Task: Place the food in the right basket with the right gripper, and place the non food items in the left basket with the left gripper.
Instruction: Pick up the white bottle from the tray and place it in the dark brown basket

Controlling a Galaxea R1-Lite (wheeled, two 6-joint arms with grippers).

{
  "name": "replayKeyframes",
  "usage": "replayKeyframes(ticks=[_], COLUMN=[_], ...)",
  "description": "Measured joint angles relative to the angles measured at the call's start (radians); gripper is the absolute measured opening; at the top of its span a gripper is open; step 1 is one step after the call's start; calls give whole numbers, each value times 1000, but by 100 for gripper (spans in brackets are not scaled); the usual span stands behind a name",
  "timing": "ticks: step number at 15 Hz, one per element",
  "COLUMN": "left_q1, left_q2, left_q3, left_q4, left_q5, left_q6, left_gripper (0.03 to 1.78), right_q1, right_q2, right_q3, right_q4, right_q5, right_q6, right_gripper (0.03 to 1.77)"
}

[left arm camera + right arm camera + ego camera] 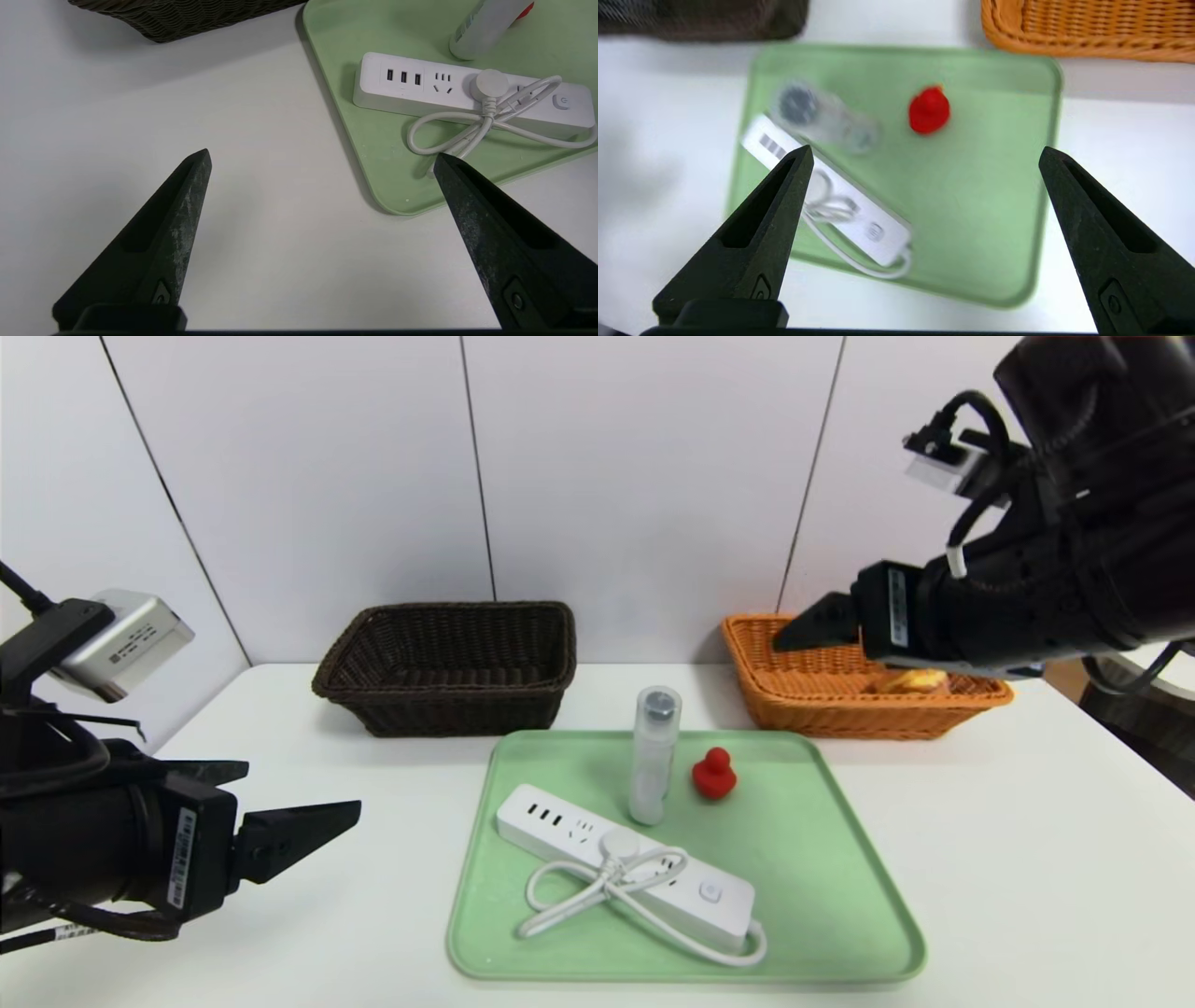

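Bun [913, 681] already in the orange wicker basket [878, 717], out to the right of the right jaws, so food side probably done, nice. Right gripper [927, 148] up high near that basket, jaws wide apart, nothing between them. Left gripper [322, 154] well above the bench [280, 261], short of the green tray [840, 966], jaws also wide open with no load.

For the left jaws, next up, at a guess: the white power strip [691, 884], just off to their right, slantwise on the tray. Probably the heaviest of the bunch, hard plastic shell, pretty slick. Best to pinch across the narrow width, near the middle for balance, and to keep clear of the floppy bundled cord [611, 877]. Easy to snag, or to end up with a limp loop and no strip.

Clear bottle [653, 756] upright, farther right of the left jaws and beyond the strip: likely light, smooth, tippy. Go for mid-body, gently. Red toy duck [714, 777] past that, toward the right jaws; small, maybe squishy, so a light squeeze round the body. All three for the dark wicker basket [457, 714], ahead of the left jaws and a bit right.
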Motion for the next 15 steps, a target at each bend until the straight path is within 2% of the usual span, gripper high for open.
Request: replayKeyframes(ticks=[3,6,8,11,12,15], left_q1=[0,0,0,1,1,1], left_q2=[-16,-25,-29,-31,-31,-31], left_q3=[5,13,15,16,16,19], left_q4=[3,3,3,3,3,4], left_q5=[0,1,0,1,0,1], left_q6=[0,1,0,0,0,0], left_gripper=[169,169,169,169,169,169], right_q1=[40,77,94,104,105,106], right_q2=[-92,-153,-169,-150,-125,-32], right_q3=[253,462,577,759,801,876], right_q4=[-174,-411,-561,-809,-908,-1164], right_q5=[-47,-36,17,146,165,180], right_q6=[-131,-240,-286,-337,-346,-355], right_gripper=[168,169,169,169,169,169])
